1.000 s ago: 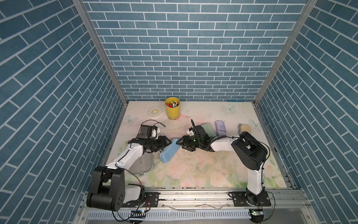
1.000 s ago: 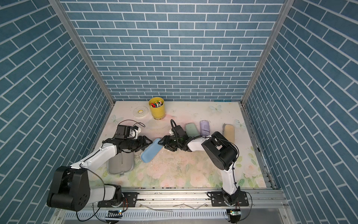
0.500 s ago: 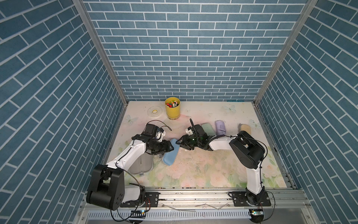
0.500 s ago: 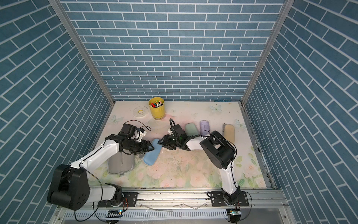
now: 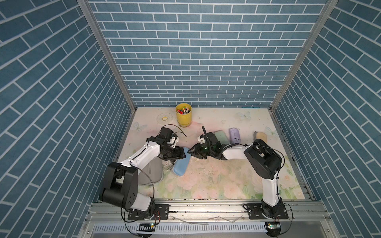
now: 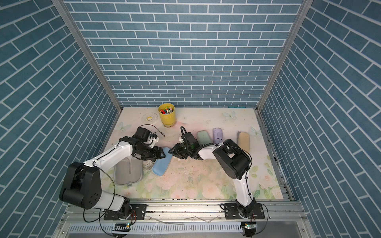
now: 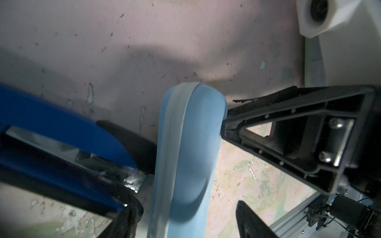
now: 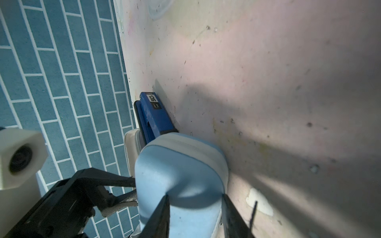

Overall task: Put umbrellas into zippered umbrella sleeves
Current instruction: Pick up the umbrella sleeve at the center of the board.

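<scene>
Left of the middle in both top views, the blue sleeve (image 5: 181,168) (image 6: 161,165) lies slanted on the mat (image 5: 216,181). It is closed, and its upper end is between the two grippers. The left gripper (image 5: 184,153) is released: in the left wrist view its fingers (image 7: 253,222) stand at the two sides of the sleeve, and on one side there is a clear gap. The right gripper (image 8: 195,197) faces it from the right and has the round end of the sleeve between its own fingers (image 8: 235,218). Both seem to touch the sleeve, but I cannot tell if they already clamp it. Just beyond this end, in the right wrist view, a dark blue object (image 8: 153,115) lies on the mat. Left of the sleeve, an open grey case (image 6: 127,171) lies partly under the left arm. Right of the middle, a mint sleeve (image 5: 221,136), a lilac piece (image 5: 234,135) and a cream sleeve (image 5: 261,137) lie in a row. A yellow cup (image 5: 183,116) stands at the back.
</scene>
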You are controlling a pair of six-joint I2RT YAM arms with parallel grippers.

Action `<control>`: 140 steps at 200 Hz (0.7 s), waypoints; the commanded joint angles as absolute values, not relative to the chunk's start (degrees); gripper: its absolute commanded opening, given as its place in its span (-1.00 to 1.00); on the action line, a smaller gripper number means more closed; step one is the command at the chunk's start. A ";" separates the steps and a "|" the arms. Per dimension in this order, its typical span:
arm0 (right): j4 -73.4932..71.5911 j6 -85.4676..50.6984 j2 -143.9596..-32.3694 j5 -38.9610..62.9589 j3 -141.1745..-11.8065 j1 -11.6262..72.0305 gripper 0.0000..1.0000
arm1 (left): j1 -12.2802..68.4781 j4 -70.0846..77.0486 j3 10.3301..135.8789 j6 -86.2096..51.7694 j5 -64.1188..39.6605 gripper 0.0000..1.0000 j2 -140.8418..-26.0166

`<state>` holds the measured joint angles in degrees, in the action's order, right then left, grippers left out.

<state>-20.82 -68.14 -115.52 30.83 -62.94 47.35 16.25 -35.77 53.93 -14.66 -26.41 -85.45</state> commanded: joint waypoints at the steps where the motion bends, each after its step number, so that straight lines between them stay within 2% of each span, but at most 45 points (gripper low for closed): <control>1: -22.74 -68.38 -116.43 31.82 -62.44 47.38 -0.24 | 16.17 -34.47 54.21 -14.15 -29.42 0.51 -88.13; 42: -24.75 -68.93 -117.28 31.82 -61.96 47.22 -0.40 | 18.51 -33.94 53.61 -14.35 -29.97 0.44 -91.83; 66: -25.96 -69.10 -117.29 31.99 -61.66 47.04 -0.46 | 19.94 -31.60 53.20 -16.55 -31.96 0.25 -92.75; 96: -27.90 -68.56 -114.62 32.71 -58.78 45.63 -0.48 | 19.67 -27.86 52.00 -19.91 -33.57 -0.12 -91.52; 117: -27.97 -66.12 -109.75 34.41 -54.90 43.15 -0.34 | 19.08 -22.04 50.68 -24.66 -36.69 -0.46 -89.78; 140: -24.80 -61.89 -101.08 37.28 -49.10 39.09 0.08 | 18.90 -13.38 50.35 -30.90 -40.36 -0.52 -86.13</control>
<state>-25.65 -66.04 -110.32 33.91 -53.10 42.94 19.29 -24.80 50.61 -23.79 -34.54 -90.45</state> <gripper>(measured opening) 0.449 0.281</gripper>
